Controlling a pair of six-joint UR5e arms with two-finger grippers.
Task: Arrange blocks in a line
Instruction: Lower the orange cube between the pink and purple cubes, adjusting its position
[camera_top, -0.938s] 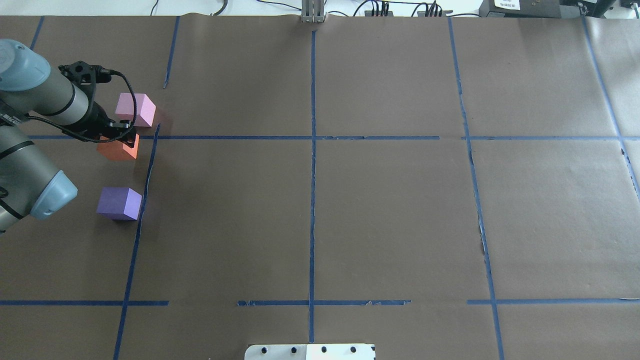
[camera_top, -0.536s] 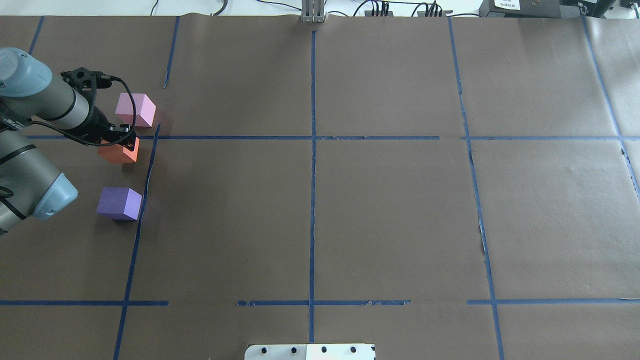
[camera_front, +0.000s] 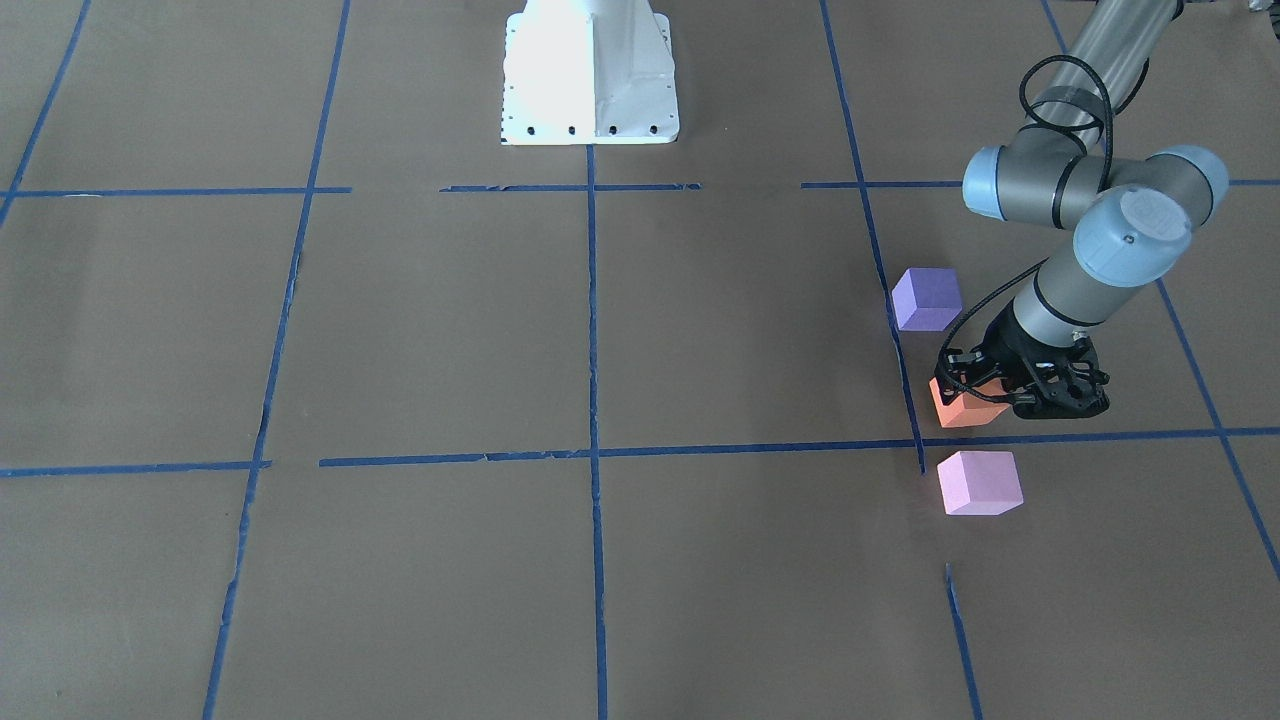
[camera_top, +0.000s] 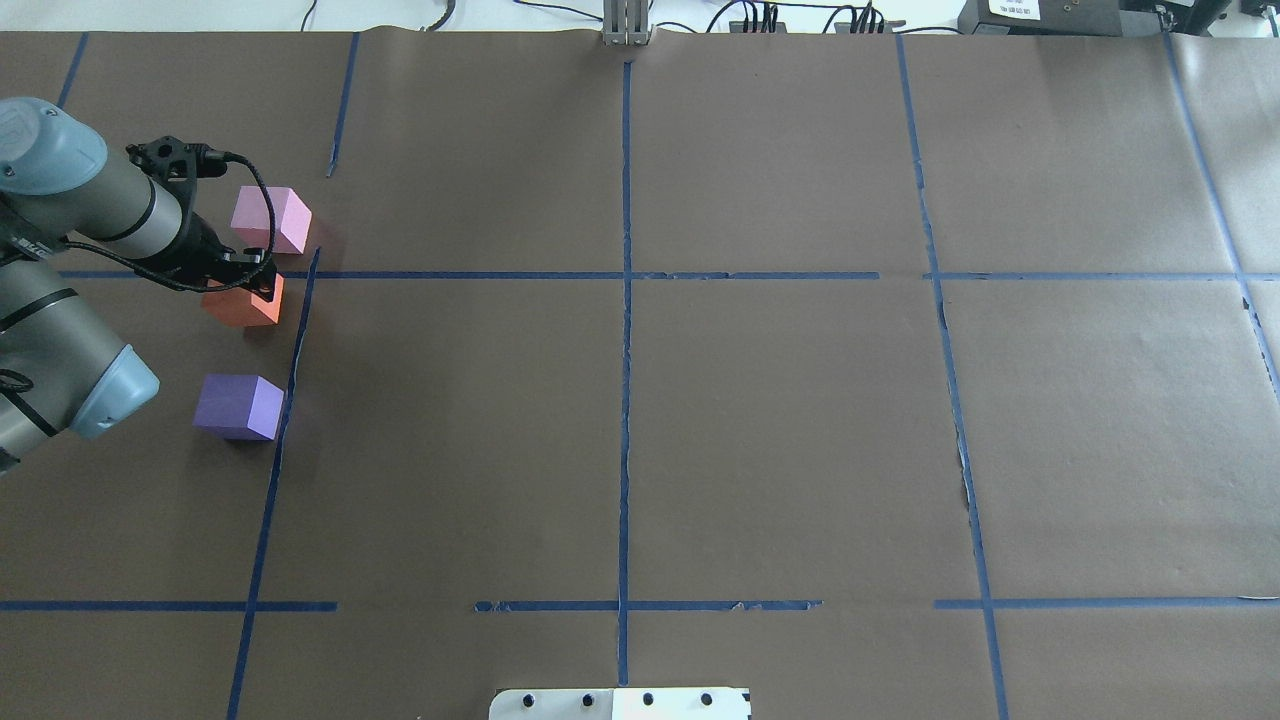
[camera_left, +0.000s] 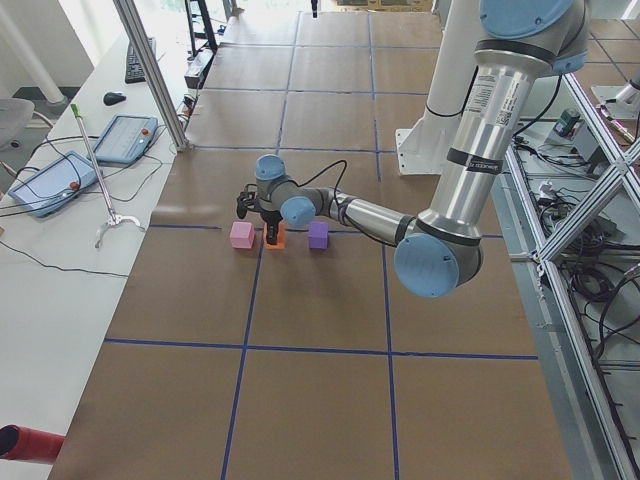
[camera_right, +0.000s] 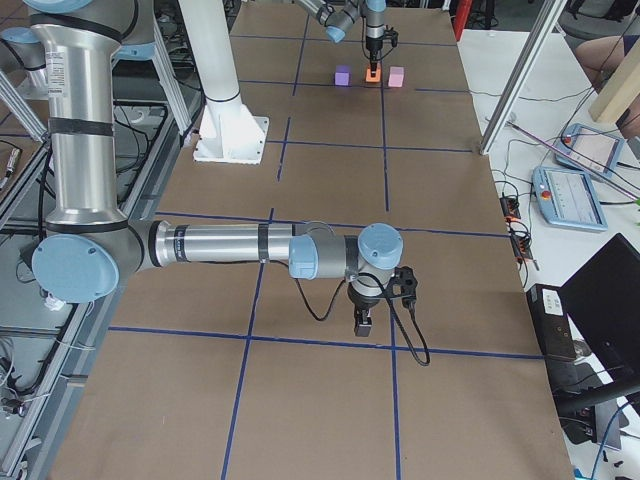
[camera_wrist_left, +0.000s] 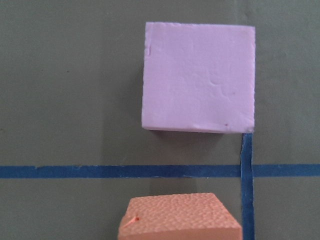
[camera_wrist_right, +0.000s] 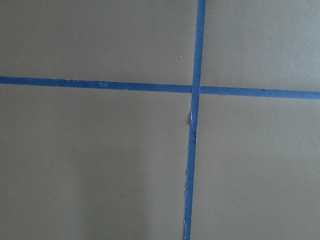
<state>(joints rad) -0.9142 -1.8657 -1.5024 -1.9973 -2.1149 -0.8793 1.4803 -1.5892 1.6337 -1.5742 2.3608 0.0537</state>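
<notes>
Three cubes stand in a row at the table's left end. The pale pink block (camera_top: 272, 220) (camera_front: 980, 482) is farthest from me, the orange block (camera_top: 245, 308) (camera_front: 960, 408) is in the middle and the violet block (camera_top: 238, 405) (camera_front: 927, 298) is nearest. My left gripper (camera_top: 240, 280) (camera_front: 985, 392) points down over the orange block and is shut on it, low at the table. The left wrist view shows the orange block's top (camera_wrist_left: 180, 217) close below and the pink block (camera_wrist_left: 198, 77) beyond a tape line. My right gripper (camera_right: 364, 325) hangs over bare table far away; I cannot tell whether it is open.
Blue tape lines (camera_top: 625, 300) divide the brown paper table into squares. The robot's white base plate (camera_front: 590, 75) is at the near middle edge. An operators' desk with tablets (camera_left: 125, 135) runs along the far side.
My left gripper and the orange block shifted slightly right and toward the robot, and sank lower. The pink and violet blocks did not move.
</notes>
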